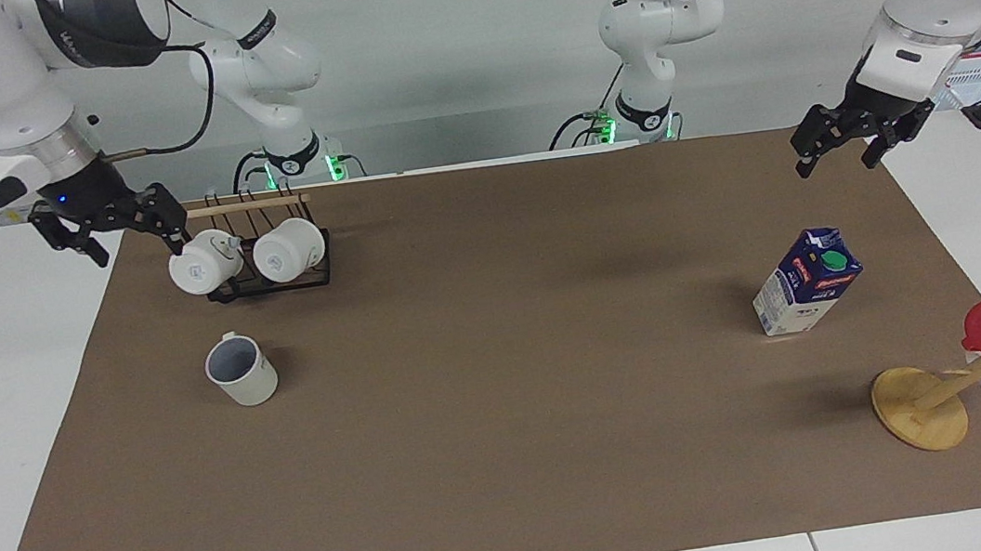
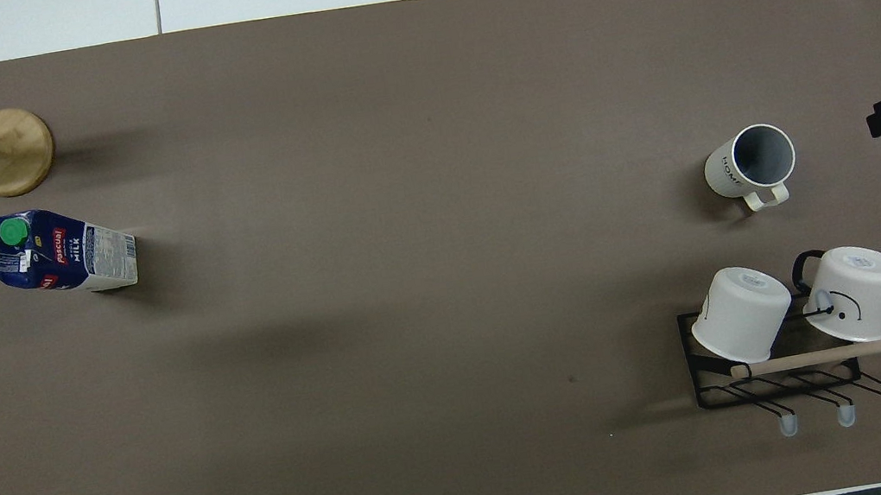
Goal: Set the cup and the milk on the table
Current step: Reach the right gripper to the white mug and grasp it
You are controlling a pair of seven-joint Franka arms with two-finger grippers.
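Cup (image 1: 241,371) upright, empty, on the desk (image 1: 513,460) mat beside the mug rack (image 1: 262,247); milk (image 1: 808,281) upright near the mug tree (image 1: 923,405). Left hand (image 1: 840,146) and right hand (image 1: 121,237) raised, open, empty.

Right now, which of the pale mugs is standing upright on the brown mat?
The off-white mug with the grey-blue inside, mouth up, alone on the mat. The two white mugs hang tipped on the black wire rack, bottoms showing.
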